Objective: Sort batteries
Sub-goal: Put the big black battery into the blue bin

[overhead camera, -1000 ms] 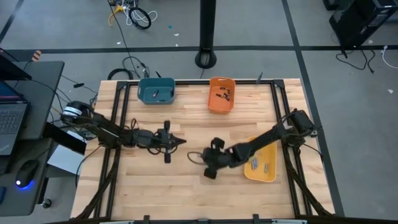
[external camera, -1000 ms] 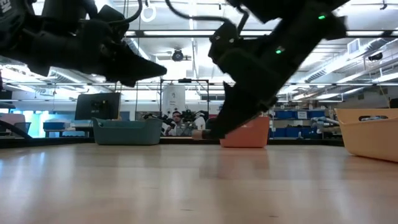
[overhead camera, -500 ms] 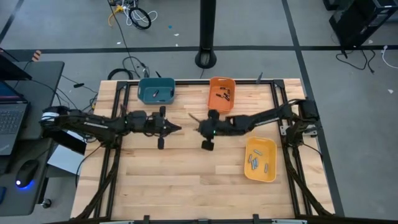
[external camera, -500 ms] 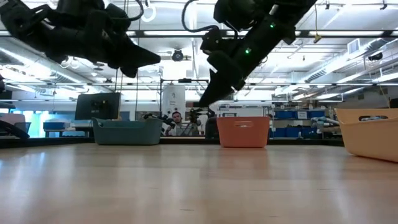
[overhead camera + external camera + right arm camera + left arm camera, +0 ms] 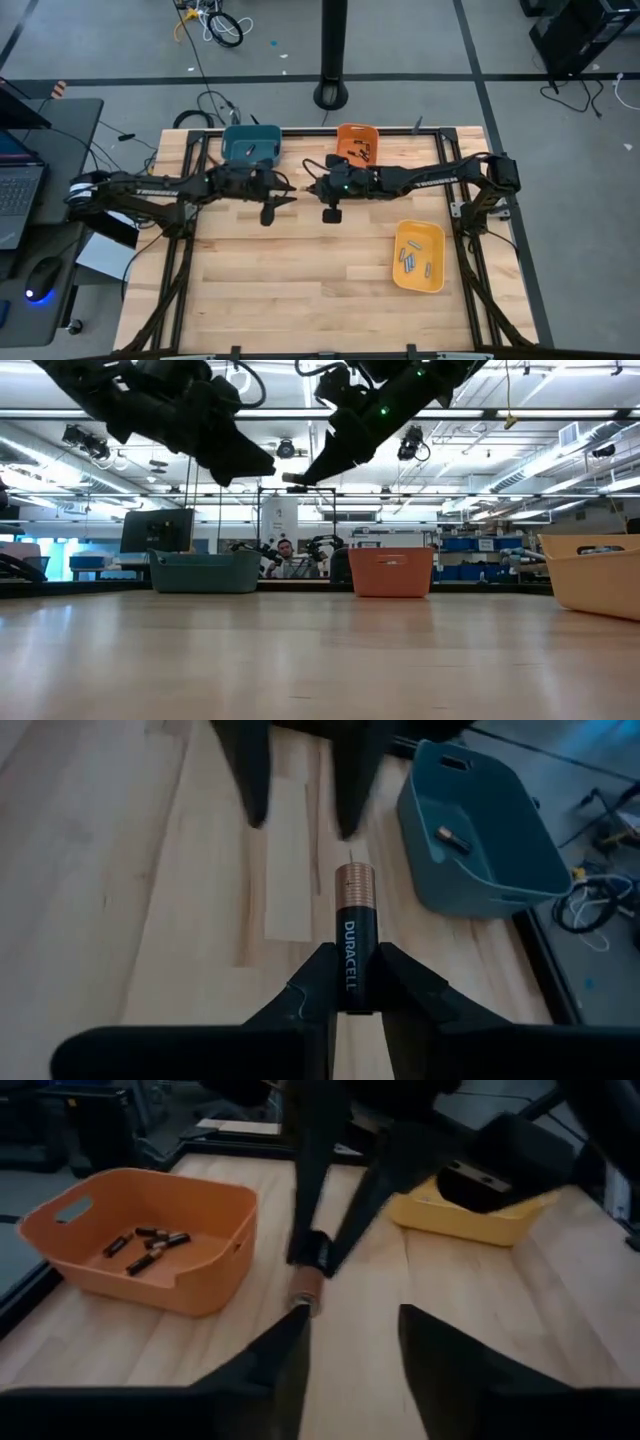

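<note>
1. A black and copper battery (image 5: 350, 945) is held in the air between the fingers of the right gripper (image 5: 347, 982), above the middle of the wooden surface (image 5: 300, 290) and near its far side.
2. The fingers are shut on the black back half of the battery, and the copper end sticks out in front.
3. The left gripper (image 5: 345, 1342) is pointed at that copper end, just in front of it. Its fingers are spread apart and nothing is held in them.
4. The battery looks small, hard and smooth. It is likely a bit heavy for its size, and it is not likely to bend or break.
5. A round, smooth thing like this can slip or roll, so it is best squeezed across its middle, on the long sides.
6. More batteries are seen in the orange bin (image 5: 355, 153), the teal bin (image 5: 251, 145) and the yellow bin (image 5: 418, 256).
</note>
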Available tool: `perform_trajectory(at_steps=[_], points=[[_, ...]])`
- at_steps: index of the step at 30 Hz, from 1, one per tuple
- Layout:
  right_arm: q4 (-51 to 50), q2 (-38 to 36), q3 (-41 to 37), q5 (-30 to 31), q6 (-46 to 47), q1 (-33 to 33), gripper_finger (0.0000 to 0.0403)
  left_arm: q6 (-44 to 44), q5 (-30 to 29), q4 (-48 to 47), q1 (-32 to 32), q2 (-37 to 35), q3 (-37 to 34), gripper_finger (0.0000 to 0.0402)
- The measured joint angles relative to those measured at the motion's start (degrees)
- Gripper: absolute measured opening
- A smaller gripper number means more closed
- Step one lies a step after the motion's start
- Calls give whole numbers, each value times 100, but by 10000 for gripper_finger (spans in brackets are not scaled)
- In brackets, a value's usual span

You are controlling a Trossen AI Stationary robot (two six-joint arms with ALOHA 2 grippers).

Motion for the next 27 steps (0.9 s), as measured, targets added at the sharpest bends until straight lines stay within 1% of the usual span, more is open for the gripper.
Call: perform_trajectory(at_steps=[4, 7, 11, 13, 16, 21, 24, 27], points=[[-19, 0, 19, -123, -269, -15, 61, -18, -194, 61, 11, 95, 29, 201], [4, 0, 26, -151, -392, -15, 61, -124, -310, 116, 8, 258, 32, 227], [69, 0, 26, -314, -454, -23, 61, -221, -317, 360, 6, 554, 32, 248], [80, 0, 26, -431, -499, -48, 61, -217, -94, 630, 5, 677, 32, 252], [80, 0, 26, -462, -578, -70, 61, -163, 211, 1051, -5, 808, 32, 253], [79, 0, 26, -468, -592, -122, 61, -133, 231, 1169, 0, 821, 32, 241], [117, 0, 26, -468, -600, -126, 61, -133, 198, 1166, -3, 821, 32, 218], [167, 0, 26, -523, -603, -127, 61, -133, 120, 1141, -3, 821, 32, 183]])
